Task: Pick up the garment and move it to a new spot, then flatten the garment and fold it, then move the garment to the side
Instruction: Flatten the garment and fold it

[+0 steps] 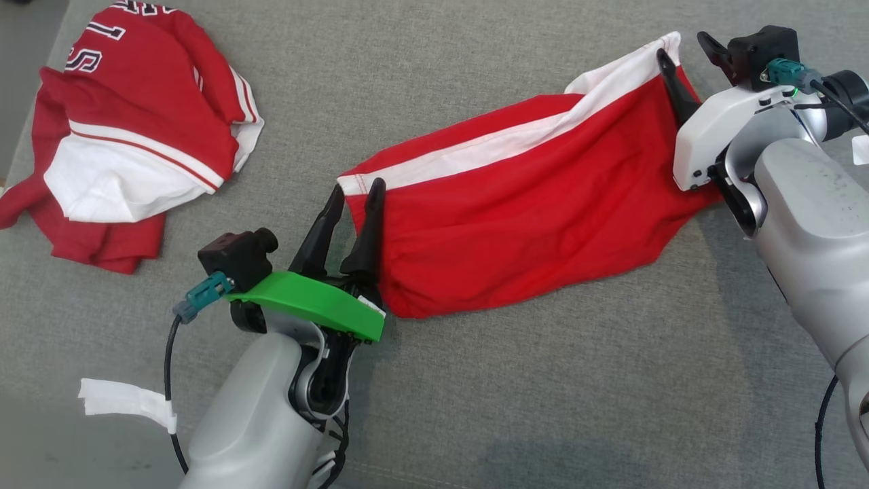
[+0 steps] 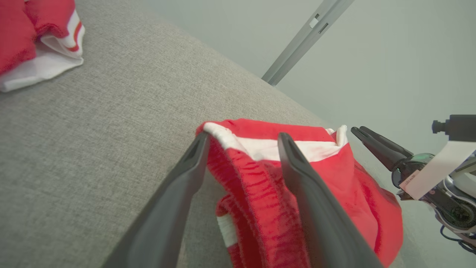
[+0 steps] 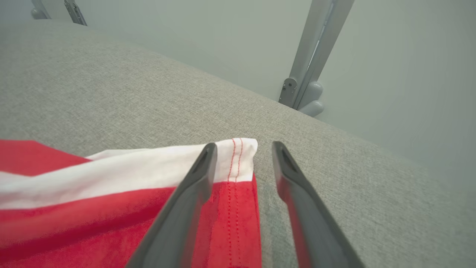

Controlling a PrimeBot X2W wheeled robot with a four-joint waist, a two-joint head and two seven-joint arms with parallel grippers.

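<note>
In the head view, your left claw (image 1: 356,189) stood wide, its two dark fingers astride the near corner of the soft red fabric garment with a white band (image 1: 516,231). The garment lay drawn out on the grey woven cushion (image 1: 475,407) from that claw across to your right claw (image 1: 682,46), which was wide as well. A crumpled red-and-white lettered jersey (image 1: 136,136) sat well off beyond the left claw's outer finger.

In the left wrist view, the hem rose between the spread fingers of the left claw (image 2: 243,137), pinched by neither. Closing there could have caught two layers, since the cloth was rumpled and tucked under itself just below the tips. I judge the garment would not then have pulled flat.

In the right wrist view, the right claw (image 3: 243,145) gaped, and the stitched white corner reached from the finger nearer the garment across most of the gap. The other finger stood over bare cushion. A close from there might have taken only the edge, or nothing, and slipped on the pull.
</note>
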